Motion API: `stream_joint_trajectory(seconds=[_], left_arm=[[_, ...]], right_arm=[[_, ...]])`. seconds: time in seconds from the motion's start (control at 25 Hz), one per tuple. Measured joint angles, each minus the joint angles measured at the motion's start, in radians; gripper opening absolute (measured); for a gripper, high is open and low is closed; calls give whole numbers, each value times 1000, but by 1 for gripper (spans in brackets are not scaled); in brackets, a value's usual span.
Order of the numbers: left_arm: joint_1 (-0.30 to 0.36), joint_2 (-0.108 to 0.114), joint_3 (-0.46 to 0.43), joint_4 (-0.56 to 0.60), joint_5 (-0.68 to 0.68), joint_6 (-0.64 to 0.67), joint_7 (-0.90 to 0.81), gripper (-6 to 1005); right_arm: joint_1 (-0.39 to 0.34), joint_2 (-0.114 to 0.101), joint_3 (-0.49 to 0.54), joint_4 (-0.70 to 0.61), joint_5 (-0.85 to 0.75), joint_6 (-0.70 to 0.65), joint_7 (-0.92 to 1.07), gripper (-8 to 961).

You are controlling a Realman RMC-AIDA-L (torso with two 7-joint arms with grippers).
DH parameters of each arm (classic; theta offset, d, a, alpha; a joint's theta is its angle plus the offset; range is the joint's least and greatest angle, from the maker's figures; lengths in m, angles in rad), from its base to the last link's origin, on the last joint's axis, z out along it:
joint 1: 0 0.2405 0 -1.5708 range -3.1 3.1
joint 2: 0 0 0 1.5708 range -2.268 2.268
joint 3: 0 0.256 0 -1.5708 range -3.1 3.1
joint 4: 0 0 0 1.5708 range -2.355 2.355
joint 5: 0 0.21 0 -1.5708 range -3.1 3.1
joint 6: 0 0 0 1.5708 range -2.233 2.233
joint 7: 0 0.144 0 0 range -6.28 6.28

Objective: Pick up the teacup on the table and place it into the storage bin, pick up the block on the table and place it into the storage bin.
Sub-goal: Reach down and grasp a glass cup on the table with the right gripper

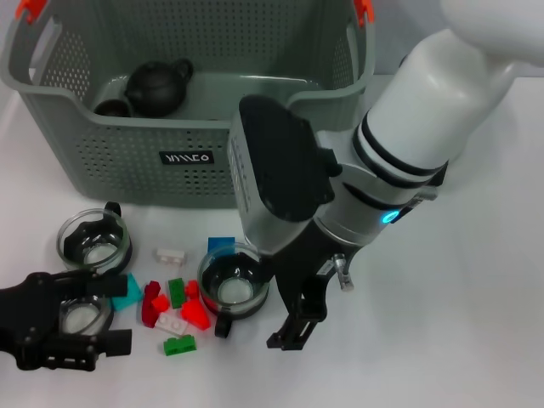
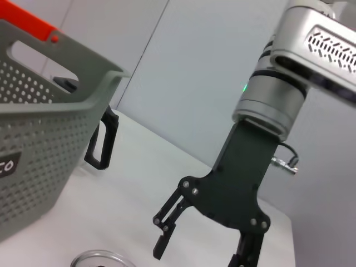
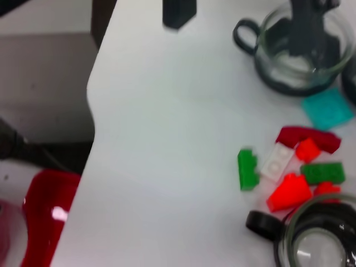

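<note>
Storage bin (image 1: 127,153), front wall: small black label (image 1: 188,157), white lettering, not legible in head view. Same label at picture edge in left wrist view (image 2: 6,166), cut off; only closing characters resembling "CO" show. No other text, numbers or signs readable.

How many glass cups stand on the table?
3: one at the left gripper, one behind it, one beside the right gripper. The arm may hide others.
</note>
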Motion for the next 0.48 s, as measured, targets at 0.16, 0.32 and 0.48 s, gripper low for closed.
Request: stream_joint_trajectory(seconds=[0.16,0.32,0.48], left_arm=[[1,-3,-6,7,1,-5,0,941],[-1,-8,-12,7,-2,-8,-3,941],[0,-12,-13,10,-6,-8,-7,941]], right_arm=[[12,1,-19,19,-27,22,-47,900],[25,2,-35,32,-50,55,-97,901],[31,4,-53,33,-52,83,-145,901]])
